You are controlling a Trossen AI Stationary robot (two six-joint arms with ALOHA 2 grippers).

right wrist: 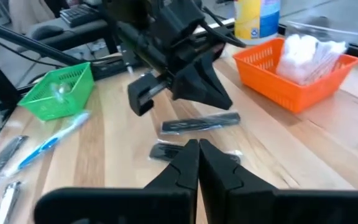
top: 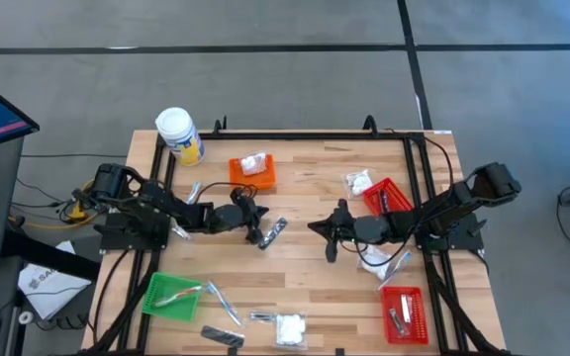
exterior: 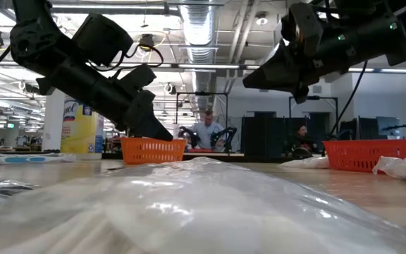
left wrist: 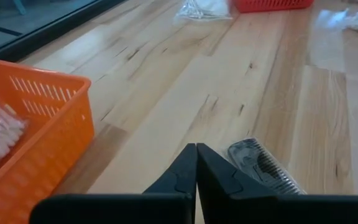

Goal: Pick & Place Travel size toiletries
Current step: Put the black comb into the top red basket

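Travel size toiletries: white lumpy clear-wrapped packets, slim dark or silvery sachets, thin clear-wrapped sticks, scattered over the wooden table (top: 305,267) and in four mesh baskets.

Left to right in the high view:
- green basket (top: 171,296), one, holding a stick;
- left gripper (top: 255,232), fingers together, empty, beside a silvery sachet (top: 275,230);
- orange basket (top: 252,171), one, holding a white packet (top: 253,163);
- right gripper (top: 331,237), fingers together, empty;
- red baskets, two (top: 386,196) (top: 404,312).

Only the right wrist view shows two dark sachets (right wrist: 199,123) lying near the left gripper.
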